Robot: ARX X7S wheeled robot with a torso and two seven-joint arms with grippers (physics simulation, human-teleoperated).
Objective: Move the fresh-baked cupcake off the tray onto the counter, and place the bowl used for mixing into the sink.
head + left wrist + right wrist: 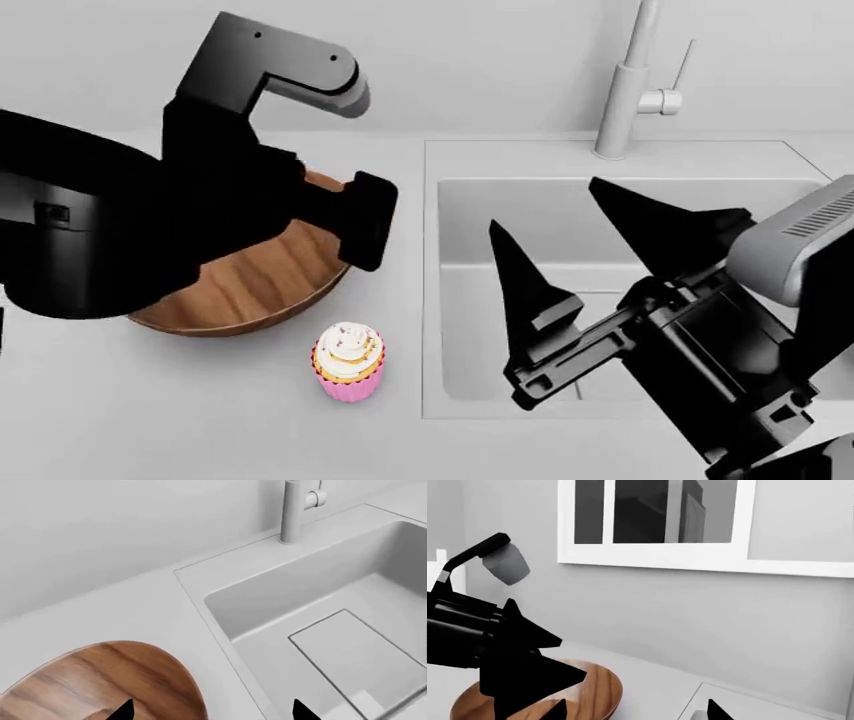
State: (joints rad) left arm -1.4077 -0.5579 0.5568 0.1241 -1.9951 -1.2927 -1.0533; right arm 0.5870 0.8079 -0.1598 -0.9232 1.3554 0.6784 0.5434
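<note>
One cupcake point(350, 362), one bowl point(254, 285), one sink point(534, 270) and one faucet point(630, 80) show on the counter point(160, 420) in the head view; two grippers are in sight. The cupcake, pink-wrapped with white frosting, stands upright on the bare counter at about 5 o'clock from the bowl, just beside its rim but apart from it, and near the sink's left edge. The wooden bowl rests on the counter to the left of the sink, at about 9 o'clock from the basin. The left gripper point(210, 711) sits over the bowl's right rim; its two black fingertips are spread, one above the wood, the other above the basin's edge, holding nothing. The right gripper point(601, 250) hangs over the sink with its two pointed fingers wide apart and empty, aimed toward 11 o'clock. The faucet rises at 12 o'clock behind the basin. One rectangular drain cover point(357, 655) lies in the sink's floor.
</note>
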